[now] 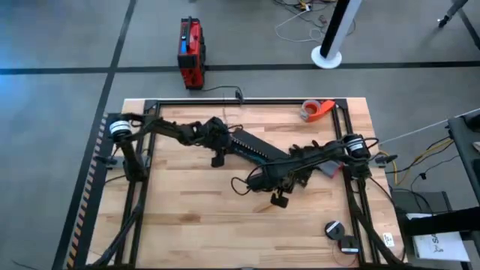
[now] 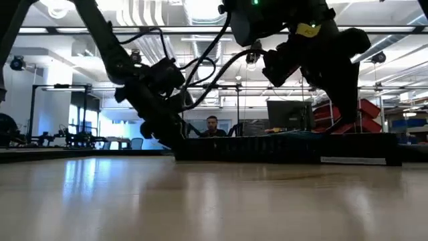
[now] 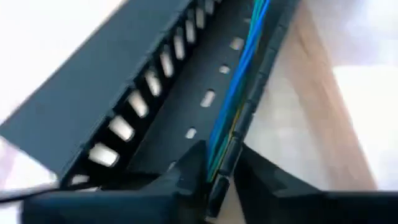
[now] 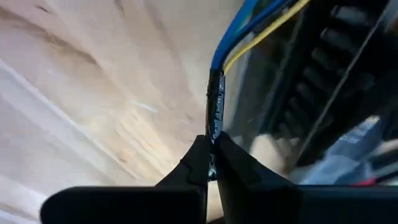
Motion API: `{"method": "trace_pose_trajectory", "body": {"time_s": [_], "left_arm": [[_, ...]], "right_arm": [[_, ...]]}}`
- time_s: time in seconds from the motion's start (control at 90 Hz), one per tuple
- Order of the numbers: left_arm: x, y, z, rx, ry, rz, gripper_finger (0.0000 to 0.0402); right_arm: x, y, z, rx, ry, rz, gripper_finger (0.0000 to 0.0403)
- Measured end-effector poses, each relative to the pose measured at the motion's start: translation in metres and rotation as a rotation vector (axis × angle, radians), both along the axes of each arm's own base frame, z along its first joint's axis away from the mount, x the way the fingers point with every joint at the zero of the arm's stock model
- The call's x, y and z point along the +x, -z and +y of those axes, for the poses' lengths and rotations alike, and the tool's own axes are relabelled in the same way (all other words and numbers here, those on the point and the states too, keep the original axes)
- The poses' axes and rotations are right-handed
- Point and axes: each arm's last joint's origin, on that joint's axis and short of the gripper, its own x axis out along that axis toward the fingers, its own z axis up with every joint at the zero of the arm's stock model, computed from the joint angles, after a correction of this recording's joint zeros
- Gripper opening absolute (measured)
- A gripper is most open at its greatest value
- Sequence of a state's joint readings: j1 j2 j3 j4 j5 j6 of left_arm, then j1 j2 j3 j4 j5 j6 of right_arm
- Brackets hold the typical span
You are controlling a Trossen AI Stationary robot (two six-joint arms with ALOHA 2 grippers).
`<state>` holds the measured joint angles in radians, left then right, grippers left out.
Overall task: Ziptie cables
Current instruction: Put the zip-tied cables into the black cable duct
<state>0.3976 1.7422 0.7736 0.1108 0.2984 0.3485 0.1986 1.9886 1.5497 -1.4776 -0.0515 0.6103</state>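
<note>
A long black slotted rail (image 1: 281, 154) lies slantwise on the wooden table (image 1: 187, 217). The cables (image 3: 239, 81), thin blue, green and yellow wires, run along inside the rail next to one side wall. My left gripper (image 1: 225, 142) is shut at the rail's far-left end. My right gripper (image 1: 255, 178) is shut on the bundle's dark taped end (image 4: 215, 106), which sticks out beside the rail over bare wood. In the low view the rail (image 2: 281, 150) lies flat on the table, with both arms reaching down to it. My left gripper has the cables (image 3: 217, 163) between its two fingers (image 3: 186, 177), together with the rail's side wall (image 3: 229, 158) next to them. The fingers lie along the rail. The wires run straight away from the fingers inside the rail. My right gripper pinches the bundle's black taped end (image 4: 214, 134) between its two fingertips (image 4: 198, 163). The wires run straight on from the fingers, in line with them, toward the rail. The taped end is just above the wood; whether it touches the table I cannot tell.
An orange tape roll (image 1: 315, 110) lies at the table's far right. A small black round object (image 1: 334, 229) sits near the front right. A red box (image 1: 191, 51) stands on the floor beyond the far edge. A person (image 2: 212, 126) sits behind the table.
</note>
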Motion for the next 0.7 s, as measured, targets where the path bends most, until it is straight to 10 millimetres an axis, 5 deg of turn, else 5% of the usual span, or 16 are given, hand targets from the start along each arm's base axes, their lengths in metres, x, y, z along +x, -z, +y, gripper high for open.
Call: {"method": "trace_pose_trajectory", "body": {"time_s": [0.344,0.7], "left_arm": [[-0.023,-0.017,-0.016,0.011,0.04,0.053,0.0009],[-0.048,-0.025,-0.028,0.011,0.111,0.077,0.0001]], "right_arm": [[-0.011,-0.023,-0.005,-0.066,-0.026,0.001,0.0],[-0.016,-0.019,-0.013,-0.056,-0.094,0.064,0.0]]}}
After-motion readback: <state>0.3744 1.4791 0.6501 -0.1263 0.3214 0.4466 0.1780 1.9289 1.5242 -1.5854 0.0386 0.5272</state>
